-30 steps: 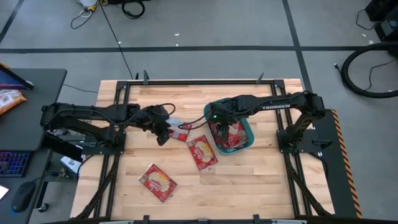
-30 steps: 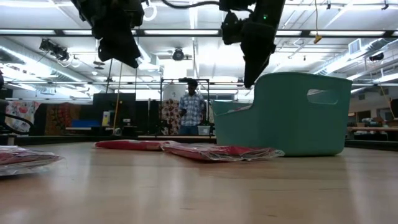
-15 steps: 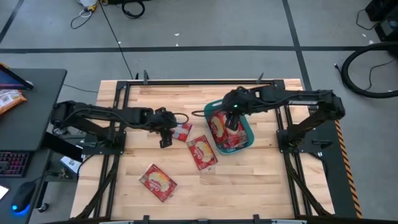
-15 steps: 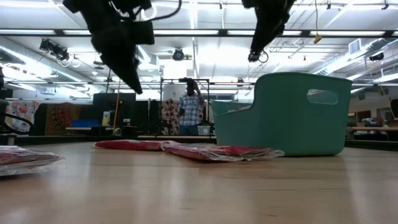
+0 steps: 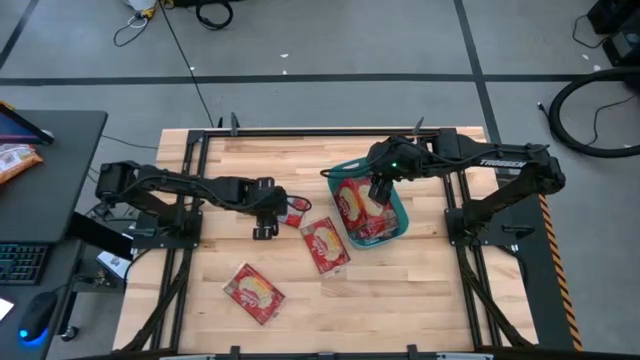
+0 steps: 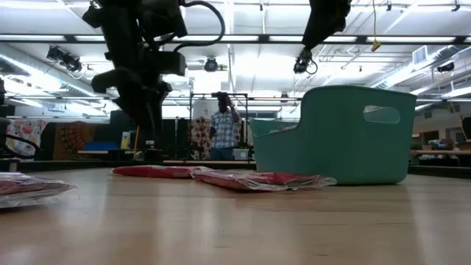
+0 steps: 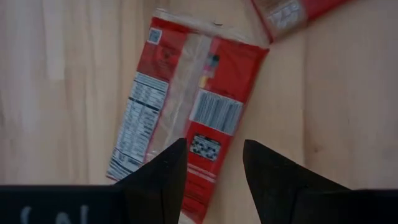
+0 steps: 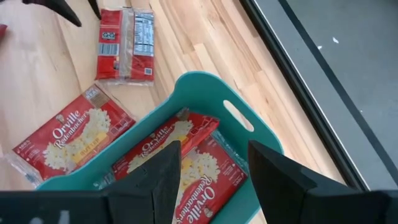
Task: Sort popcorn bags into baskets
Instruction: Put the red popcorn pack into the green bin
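Note:
A red popcorn bag (image 7: 186, 106) lies printed-back up, flat on the wooden table (image 5: 420, 290). My left gripper (image 7: 214, 165) hovers open just above its near end (image 5: 265, 230), touching nothing. A second bag (image 5: 325, 245) lies face up beside the teal basket (image 5: 400, 215), and a third (image 5: 255, 292) lies nearer the front edge. The basket holds several bags (image 8: 168, 140). My right gripper (image 8: 214, 165) stands open and empty above the basket (image 5: 380, 190).
The black frame rails (image 5: 190, 180) run along the table's edges. In the low view a person (image 6: 226, 132) stands far behind the table. A desk with a keyboard (image 5: 20, 265) stands off the table's left side. Bare wood lies at the table's front right.
My left gripper has come down toward the face-down bag and rolled about its own axis, staying open. My right gripper has risen out of the basket and drawn back toward the table's right edge, open and empty. No bag has moved.

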Robot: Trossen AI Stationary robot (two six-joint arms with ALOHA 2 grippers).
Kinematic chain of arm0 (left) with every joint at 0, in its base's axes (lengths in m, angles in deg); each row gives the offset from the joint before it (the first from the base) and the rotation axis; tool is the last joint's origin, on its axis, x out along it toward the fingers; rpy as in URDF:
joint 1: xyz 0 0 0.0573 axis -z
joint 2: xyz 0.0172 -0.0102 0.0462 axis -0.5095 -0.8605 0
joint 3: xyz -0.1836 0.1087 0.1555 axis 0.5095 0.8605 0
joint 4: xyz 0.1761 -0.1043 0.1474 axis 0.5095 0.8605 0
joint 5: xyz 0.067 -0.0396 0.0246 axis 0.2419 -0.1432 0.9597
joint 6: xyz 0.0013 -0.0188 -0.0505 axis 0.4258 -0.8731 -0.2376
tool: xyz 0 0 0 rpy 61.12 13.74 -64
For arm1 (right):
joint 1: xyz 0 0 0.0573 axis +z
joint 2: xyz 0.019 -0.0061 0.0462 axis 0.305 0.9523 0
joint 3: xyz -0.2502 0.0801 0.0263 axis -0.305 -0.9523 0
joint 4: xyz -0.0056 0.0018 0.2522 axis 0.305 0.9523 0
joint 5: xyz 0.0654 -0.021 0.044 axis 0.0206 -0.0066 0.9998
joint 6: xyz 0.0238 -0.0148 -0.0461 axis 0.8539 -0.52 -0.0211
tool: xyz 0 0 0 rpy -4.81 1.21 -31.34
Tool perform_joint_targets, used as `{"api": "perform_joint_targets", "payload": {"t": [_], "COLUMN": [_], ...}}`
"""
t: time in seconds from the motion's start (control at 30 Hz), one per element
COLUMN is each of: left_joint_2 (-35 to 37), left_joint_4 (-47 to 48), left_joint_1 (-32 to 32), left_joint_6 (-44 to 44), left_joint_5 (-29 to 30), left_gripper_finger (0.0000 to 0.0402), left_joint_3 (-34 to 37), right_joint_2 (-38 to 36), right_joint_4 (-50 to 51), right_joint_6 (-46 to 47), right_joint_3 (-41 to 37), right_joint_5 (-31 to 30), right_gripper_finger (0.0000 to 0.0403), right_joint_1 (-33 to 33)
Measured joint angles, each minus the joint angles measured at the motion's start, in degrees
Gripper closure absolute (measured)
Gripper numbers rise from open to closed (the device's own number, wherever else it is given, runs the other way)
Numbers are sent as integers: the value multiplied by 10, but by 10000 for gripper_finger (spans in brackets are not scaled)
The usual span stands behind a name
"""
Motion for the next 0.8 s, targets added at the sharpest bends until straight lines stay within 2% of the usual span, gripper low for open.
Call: {"api": "perform_joint_targets", "payload": {"t": [0.17, 0.4, 0.8], "left_joint_2": [-7, -24, -98], "left_joint_4": [-10, -13, -11], "left_joint_1": [-1, -2, 0], "left_joint_6": [40, 94, 134], "left_joint_5": [11, -40, -14], "left_gripper_finger": [239, 239, 239], "left_joint_3": [0, 0, 0], "right_joint_2": [1, 1, 2], "right_joint_4": [0, 0, -1], "right_joint_6": [0, 4, 13], "right_joint_3": [0, 0, -3], "right_joint_5": [0, 0, 5], "right_gripper_finger": [213, 213, 213], "right_joint_1": [0, 0, 1]}}
